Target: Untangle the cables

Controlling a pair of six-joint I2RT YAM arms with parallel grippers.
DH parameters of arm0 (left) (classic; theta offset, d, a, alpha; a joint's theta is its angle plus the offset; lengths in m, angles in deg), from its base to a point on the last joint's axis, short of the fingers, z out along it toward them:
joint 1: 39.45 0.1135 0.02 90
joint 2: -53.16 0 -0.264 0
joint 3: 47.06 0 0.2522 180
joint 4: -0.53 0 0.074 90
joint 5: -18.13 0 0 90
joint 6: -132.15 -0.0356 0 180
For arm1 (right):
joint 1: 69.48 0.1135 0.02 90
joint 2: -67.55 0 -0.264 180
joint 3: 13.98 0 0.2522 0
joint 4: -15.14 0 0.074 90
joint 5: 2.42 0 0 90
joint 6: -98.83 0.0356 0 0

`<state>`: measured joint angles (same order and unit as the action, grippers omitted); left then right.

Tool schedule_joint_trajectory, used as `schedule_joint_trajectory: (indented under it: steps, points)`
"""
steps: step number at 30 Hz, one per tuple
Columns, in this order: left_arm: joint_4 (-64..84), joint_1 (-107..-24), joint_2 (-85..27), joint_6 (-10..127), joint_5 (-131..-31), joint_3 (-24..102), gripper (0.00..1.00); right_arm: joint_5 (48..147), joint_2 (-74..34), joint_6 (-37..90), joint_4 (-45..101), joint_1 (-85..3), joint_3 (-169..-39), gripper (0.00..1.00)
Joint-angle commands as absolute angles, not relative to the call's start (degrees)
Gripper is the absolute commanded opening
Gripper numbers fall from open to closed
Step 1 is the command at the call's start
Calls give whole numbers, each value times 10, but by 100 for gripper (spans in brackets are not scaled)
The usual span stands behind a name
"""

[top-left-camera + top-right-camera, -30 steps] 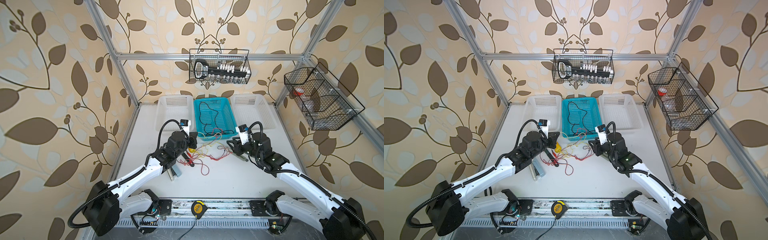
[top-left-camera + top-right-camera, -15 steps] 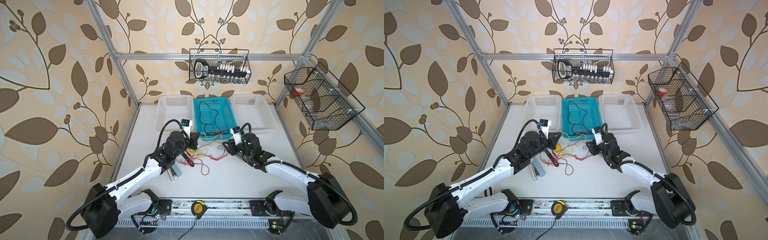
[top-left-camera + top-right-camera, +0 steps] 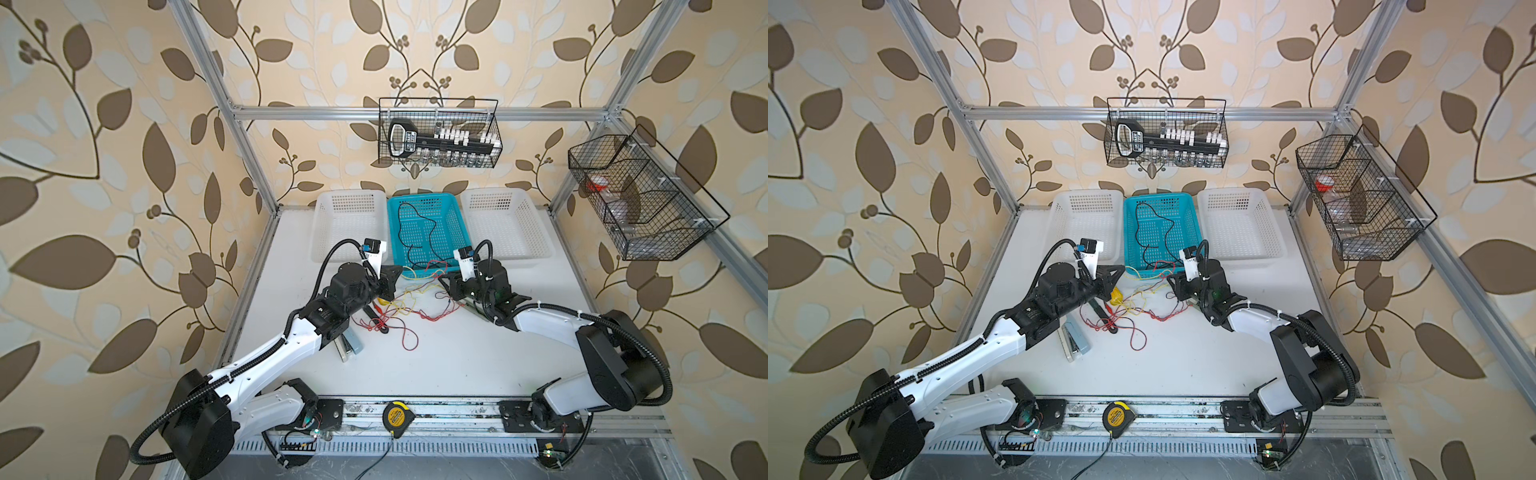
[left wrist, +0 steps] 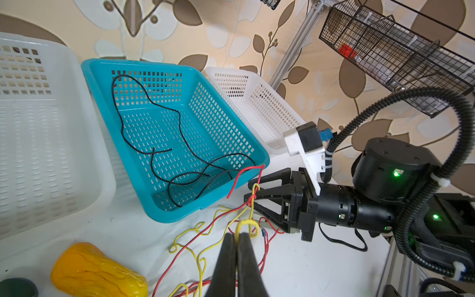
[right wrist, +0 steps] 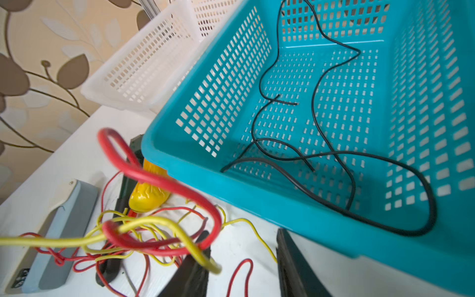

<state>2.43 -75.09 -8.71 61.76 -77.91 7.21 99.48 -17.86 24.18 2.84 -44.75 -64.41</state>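
The cables lie as a red and yellow tangle [image 3: 399, 307] [image 3: 1133, 309] on the white table in front of the teal basket [image 3: 464, 232]. A black cable [image 3: 419, 232] [image 4: 159, 133] lies loose inside that basket, and a red end [image 4: 244, 172] hooks over its front rim. My left gripper [image 4: 237, 236] [image 3: 395, 274] is shut on a yellow cable loop [image 4: 246, 225]. Facing it, my right gripper [image 5: 241, 270] [image 3: 446, 286] is open. A red and a yellow loop [image 5: 164, 231] hang over one of its fingers [image 5: 190, 277].
White baskets [image 3: 349, 224] [image 3: 505, 224] flank the teal one. A yellow wrapped object [image 4: 97, 272] [image 3: 381, 301], a grey stapler-like device [image 3: 351, 345] [image 5: 51, 244] and a black pen-like stick [image 5: 110, 267] lie by the tangle. A tape measure [image 3: 394, 417] sits on the front rail.
My right gripper has moved left, closer to the tangle and the basket's front corner, and its jaws have narrowed a little. The left arm has held still.
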Motion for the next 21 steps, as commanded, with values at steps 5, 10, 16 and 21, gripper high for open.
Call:
schedule_joint_trajectory:
  steps: [5,10,16,21]
  points:
    - [-9,-751,-83,605,-797,68,0,1024,-210,268,-28,-430,-676,38]
    - [2,-751,-77,596,-795,74,0,1026,-229,274,-30,-431,-688,1]
    - [5,-749,-75,597,-749,62,0,956,-172,232,41,-427,-683,0]
    - [19,-745,-81,598,-711,63,0,877,-97,189,142,-415,-689,0]
